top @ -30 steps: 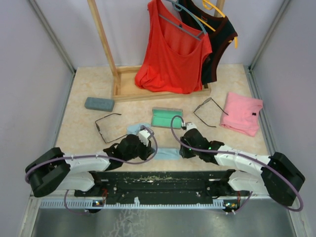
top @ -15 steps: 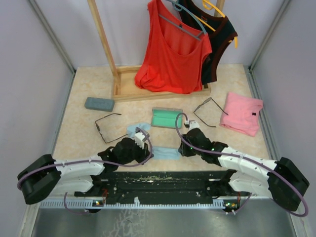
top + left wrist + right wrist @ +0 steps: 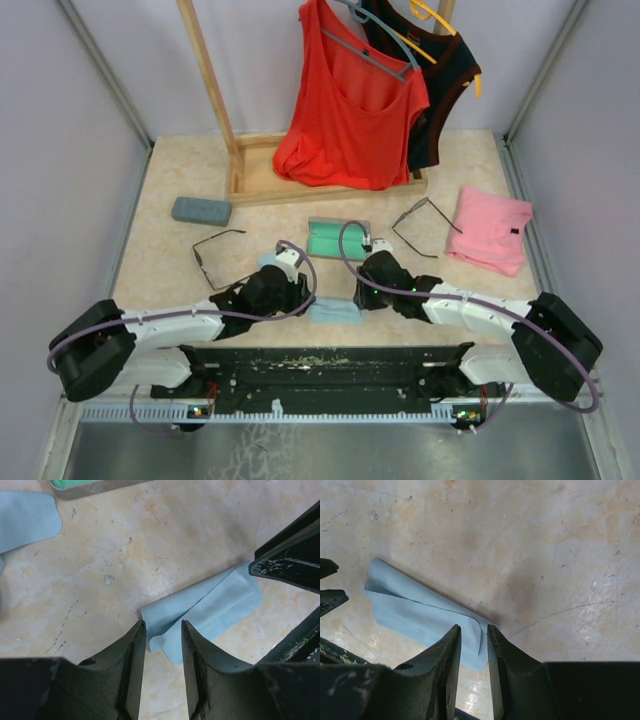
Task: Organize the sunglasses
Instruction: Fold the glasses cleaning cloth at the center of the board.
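The left gripper (image 3: pixel 163 630) and the right gripper (image 3: pixel 474 630) each hold their jaws a little apart around opposite ends of the folded blue cloth (image 3: pixel 215 605), which seems not pinched. The left sunglasses (image 3: pixel 203 264) and the right sunglasses (image 3: pixel 408 232) lie further back on the beige table (image 3: pixel 160 210), apart from the jaws. Both arms stretch low, pointing inward.

Top edge cuts off the green case (image 3: pixel 85 483).

Beige marbled tabletop (image 3: pixel 150 250), pale grey walls (image 3: pixel 70 150) on three sides, wooden garment rack (image 3: pixel 208 75) at the back, even light
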Robot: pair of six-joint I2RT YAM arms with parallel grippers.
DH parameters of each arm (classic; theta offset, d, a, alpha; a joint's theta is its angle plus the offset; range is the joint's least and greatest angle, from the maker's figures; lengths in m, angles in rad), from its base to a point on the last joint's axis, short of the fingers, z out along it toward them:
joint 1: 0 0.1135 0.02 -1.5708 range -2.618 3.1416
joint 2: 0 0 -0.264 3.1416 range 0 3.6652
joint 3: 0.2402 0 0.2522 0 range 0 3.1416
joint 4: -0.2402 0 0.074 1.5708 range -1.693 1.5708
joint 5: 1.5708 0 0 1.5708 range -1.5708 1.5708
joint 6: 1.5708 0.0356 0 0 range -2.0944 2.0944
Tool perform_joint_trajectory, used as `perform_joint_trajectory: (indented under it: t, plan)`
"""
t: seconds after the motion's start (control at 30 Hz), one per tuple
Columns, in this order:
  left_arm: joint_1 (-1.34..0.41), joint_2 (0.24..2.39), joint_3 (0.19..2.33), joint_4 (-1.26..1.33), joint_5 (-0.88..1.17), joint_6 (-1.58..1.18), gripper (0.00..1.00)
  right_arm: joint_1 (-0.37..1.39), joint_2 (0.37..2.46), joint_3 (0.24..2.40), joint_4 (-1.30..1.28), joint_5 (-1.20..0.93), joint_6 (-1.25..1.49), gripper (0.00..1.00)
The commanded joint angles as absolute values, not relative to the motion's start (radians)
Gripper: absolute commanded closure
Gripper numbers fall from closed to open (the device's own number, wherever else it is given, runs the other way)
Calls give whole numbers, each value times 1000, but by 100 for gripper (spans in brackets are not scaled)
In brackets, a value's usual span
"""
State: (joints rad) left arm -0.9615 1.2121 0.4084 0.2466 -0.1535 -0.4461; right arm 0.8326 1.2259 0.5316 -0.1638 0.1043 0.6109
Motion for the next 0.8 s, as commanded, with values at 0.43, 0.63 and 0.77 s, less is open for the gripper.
perform_joint_trajectory:
  t: [0.43,0.63,0.77]
  plan:
    - [-954,1359,465,242,-88,-445,63,808,1330,602,-110,62,597,70]
    - [-954,1368,462,255,-66,-433,80,808,1343,611,-117,61,593,72]
    - [-954,1373,460,265,-58,-430,89,808,1339,612,-125,65,589,77]
